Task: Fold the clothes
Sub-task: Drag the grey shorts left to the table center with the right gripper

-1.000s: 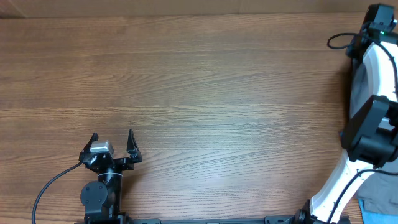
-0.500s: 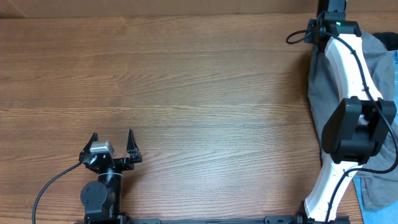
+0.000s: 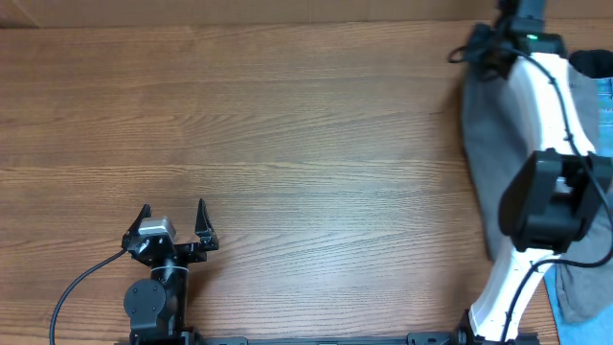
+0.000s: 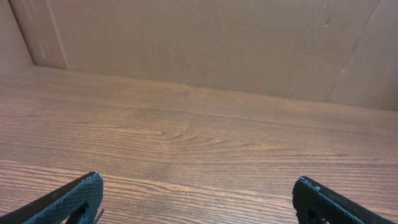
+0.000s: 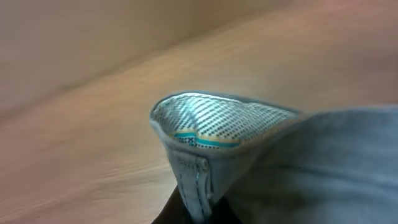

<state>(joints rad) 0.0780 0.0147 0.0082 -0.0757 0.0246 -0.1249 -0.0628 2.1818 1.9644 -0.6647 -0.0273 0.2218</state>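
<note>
The grey shorts (image 3: 487,144) hang and drag along the table's right side under my right arm (image 3: 541,86). My right gripper (image 3: 498,43) is at the far right and shut on the shorts' waistband (image 5: 199,168); the pale patterned lining (image 5: 211,121) shows in the right wrist view. A strip of light blue denim (image 3: 606,96) shows at the right edge. My left gripper (image 3: 174,222) rests near the front left, open and empty, its fingertips (image 4: 199,193) wide apart above bare wood.
The wooden table (image 3: 287,134) spreads across the view. A cardboard wall (image 4: 199,43) stands behind it. More grey cloth (image 3: 579,287) lies at the front right corner.
My right arm has swung in from the right edge toward the far right of the table, pulling the grey shorts into view and leftward. The left arm has not moved.
</note>
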